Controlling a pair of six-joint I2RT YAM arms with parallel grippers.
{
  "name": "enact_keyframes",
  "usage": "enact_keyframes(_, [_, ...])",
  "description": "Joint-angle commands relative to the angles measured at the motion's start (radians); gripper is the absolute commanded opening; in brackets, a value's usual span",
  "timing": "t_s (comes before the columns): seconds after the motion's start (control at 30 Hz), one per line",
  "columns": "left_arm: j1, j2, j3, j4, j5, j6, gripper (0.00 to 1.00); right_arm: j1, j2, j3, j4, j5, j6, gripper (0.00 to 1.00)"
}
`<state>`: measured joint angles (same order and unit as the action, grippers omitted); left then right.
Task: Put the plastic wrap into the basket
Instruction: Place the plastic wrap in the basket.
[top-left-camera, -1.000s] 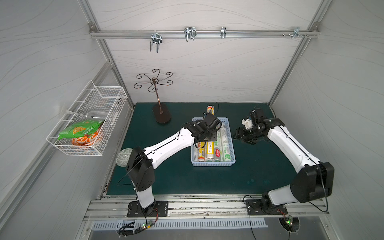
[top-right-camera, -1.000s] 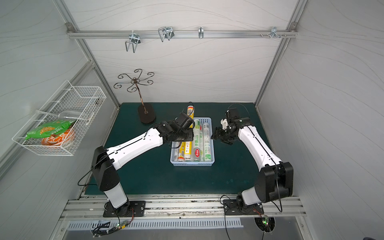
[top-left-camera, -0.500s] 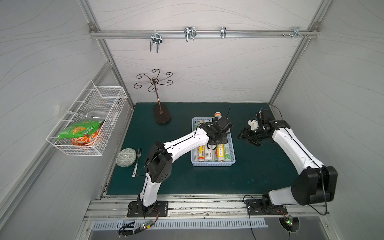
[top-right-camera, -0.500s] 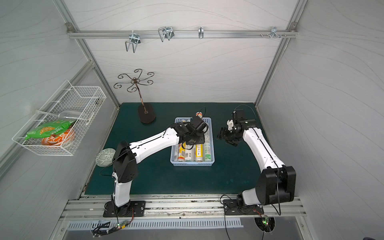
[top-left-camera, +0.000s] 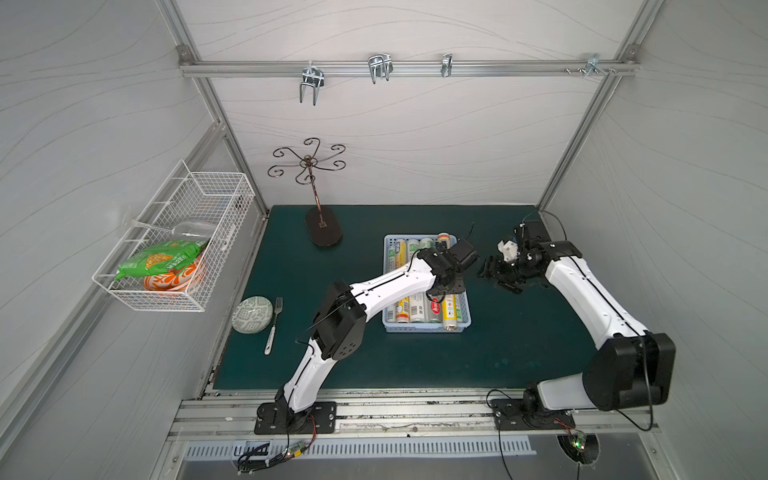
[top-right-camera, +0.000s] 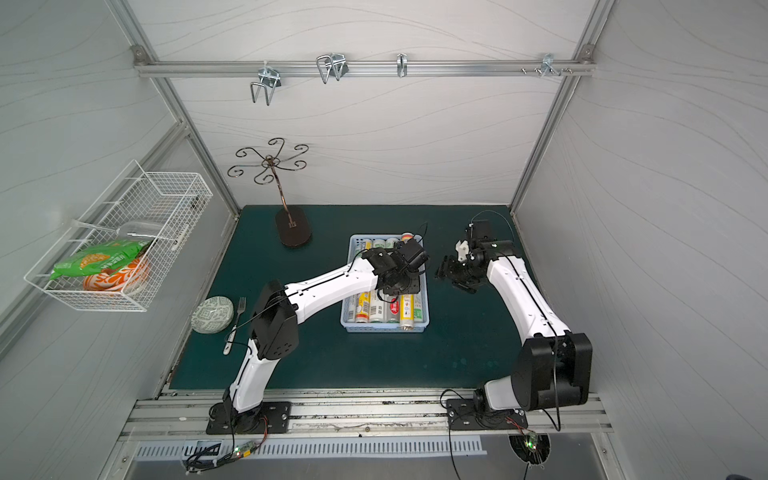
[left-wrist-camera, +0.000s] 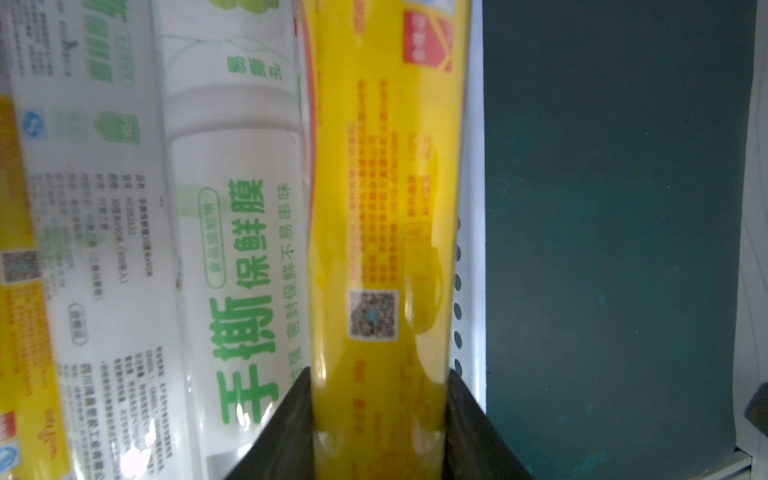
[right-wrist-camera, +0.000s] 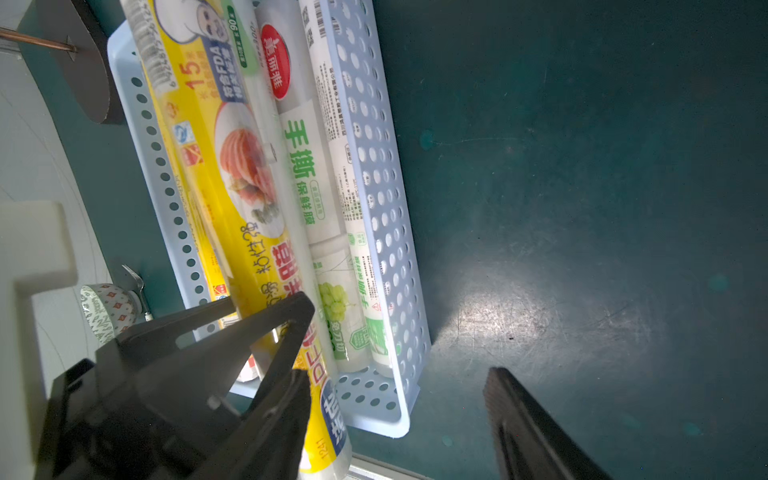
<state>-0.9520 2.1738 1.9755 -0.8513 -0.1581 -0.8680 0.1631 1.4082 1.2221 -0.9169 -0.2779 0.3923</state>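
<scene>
Left gripper pinches a yellow cylindrical plastic-wrap roll by the right wall of the light-blue perforated plastic basket; right gripper, fingers spread, hovers over open dark-green mat.

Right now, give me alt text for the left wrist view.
The left claw is shut on a yellow plastic wrap roll running along the light-blue basket's perforated wall, beside white rolls with green print. Dark green mat lies beyond the wall.
</scene>
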Motion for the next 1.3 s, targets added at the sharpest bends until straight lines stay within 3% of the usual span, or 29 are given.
enact_keyframes(0.0, [-0.006,0.029,0.085,-0.018,-0.048,0.009,0.29,-0.007,-0.027,-0.009,0.006,-0.018,-0.010,0.71])
enact_keyframes(0.63, [0.000,0.117,0.170,-0.051,-0.119,0.050,0.37,-0.015,-0.027,-0.011,0.006,-0.017,-0.012,0.71])
enact_keyframes(0.93, [-0.001,0.084,0.161,-0.049,-0.119,0.109,0.61,-0.016,-0.034,0.001,0.011,-0.009,-0.003,0.71])
enact_keyframes(1.07, [-0.001,0.025,0.126,-0.027,-0.138,0.146,0.81,-0.017,-0.038,0.015,0.006,-0.003,-0.002,0.71])
enact_keyframes(1.27, [-0.001,-0.115,0.006,0.069,-0.208,0.215,0.88,-0.017,-0.054,0.039,0.003,0.006,-0.002,0.71])
